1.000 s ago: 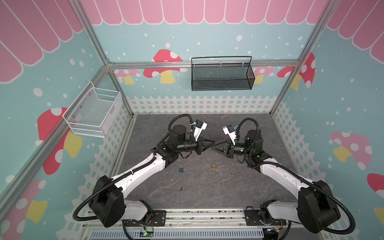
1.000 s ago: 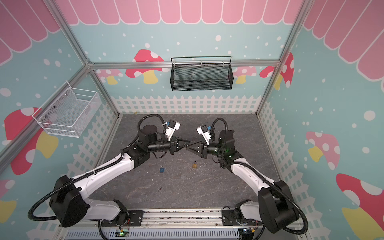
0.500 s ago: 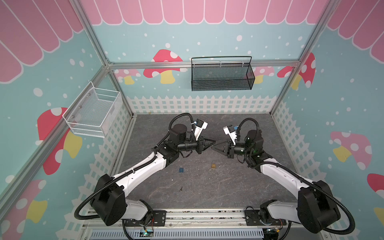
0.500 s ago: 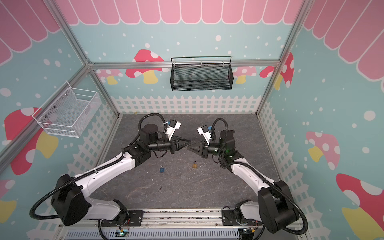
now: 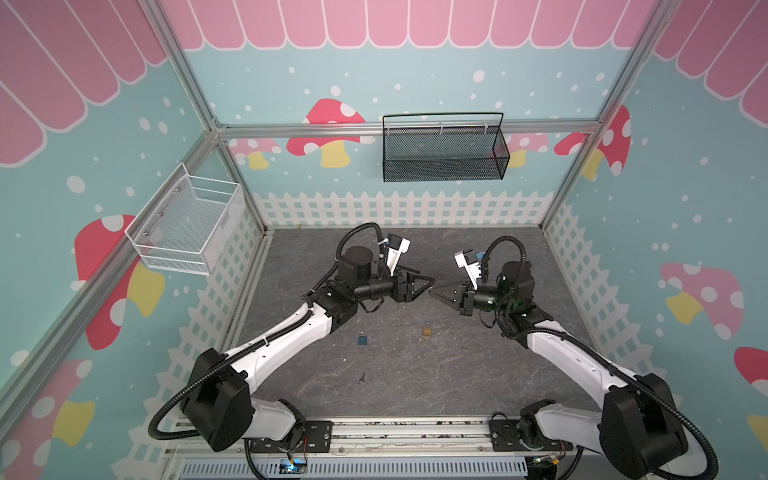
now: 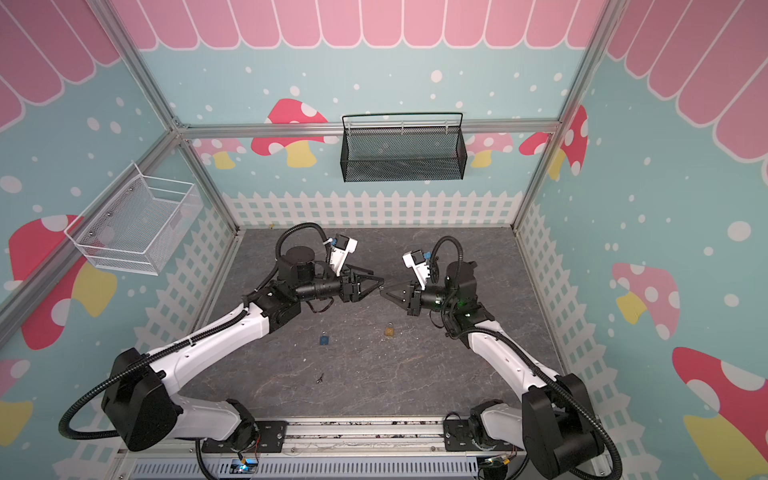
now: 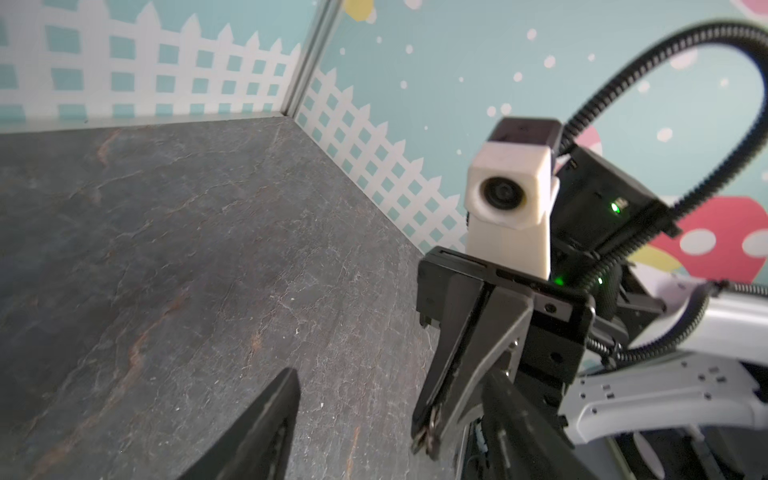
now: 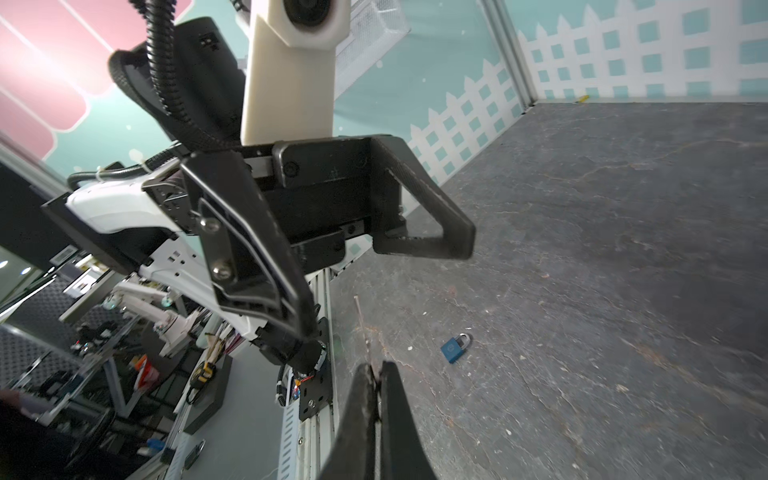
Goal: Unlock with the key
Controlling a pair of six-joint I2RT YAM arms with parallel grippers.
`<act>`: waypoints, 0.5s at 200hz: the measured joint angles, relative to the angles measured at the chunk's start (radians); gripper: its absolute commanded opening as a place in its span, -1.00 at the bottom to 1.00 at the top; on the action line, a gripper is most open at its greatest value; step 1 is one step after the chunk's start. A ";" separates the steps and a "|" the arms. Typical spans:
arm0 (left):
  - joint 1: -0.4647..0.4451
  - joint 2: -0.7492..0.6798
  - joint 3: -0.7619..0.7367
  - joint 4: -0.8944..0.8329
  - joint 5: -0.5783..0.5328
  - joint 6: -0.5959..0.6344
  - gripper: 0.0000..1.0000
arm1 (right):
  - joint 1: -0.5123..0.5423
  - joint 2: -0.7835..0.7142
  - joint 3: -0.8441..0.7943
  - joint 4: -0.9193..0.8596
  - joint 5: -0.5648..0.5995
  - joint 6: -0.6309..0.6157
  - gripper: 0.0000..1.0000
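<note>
Step in hand: the key (image 7: 431, 417) is sitting pinched at the tip of the right gripper (image 5: 434, 291), whose jaws are clenching it in mid-air; the left gripper (image 5: 430, 283) is hovering tip to tip with it, jaws released and holding nothing; this is reading as a hand-off of the key, with no lock engaged yet.
Key's place: it is hanging above the table (image 5: 457, 374), at 12 o'clock of the brass padlock (image 5: 427, 331).
Next move: the free left jaws are likely needing to go down and steady 1 padlock with its keyway exposed; the right arm is then needing to line the small blade up squarely; which lock it fits I cannot tell.
Count: 2 padlocks, the brass padlock and a blue padlock (image 5: 363, 340) lying at 9 o'clock of it; 1 key; 1 small dark scrap (image 5: 362, 377) at 6 o'clock of the blue padlock, too small to name; 2 wall baskets, 1 black basket (image 5: 442, 158) and 1 white basket (image 5: 187, 224).
</note>
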 measured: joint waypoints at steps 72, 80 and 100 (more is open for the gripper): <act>-0.166 0.050 0.060 -0.291 -0.437 -0.111 0.60 | -0.100 -0.029 -0.056 -0.320 0.205 -0.071 -1.00; -0.184 0.074 0.074 -0.326 -0.475 -0.122 0.61 | -0.109 -0.029 -0.065 -0.352 0.230 -0.073 -1.00; -0.216 0.149 0.115 -0.427 -0.551 -0.142 0.59 | -0.127 -0.024 -0.080 -0.417 0.280 -0.075 -1.00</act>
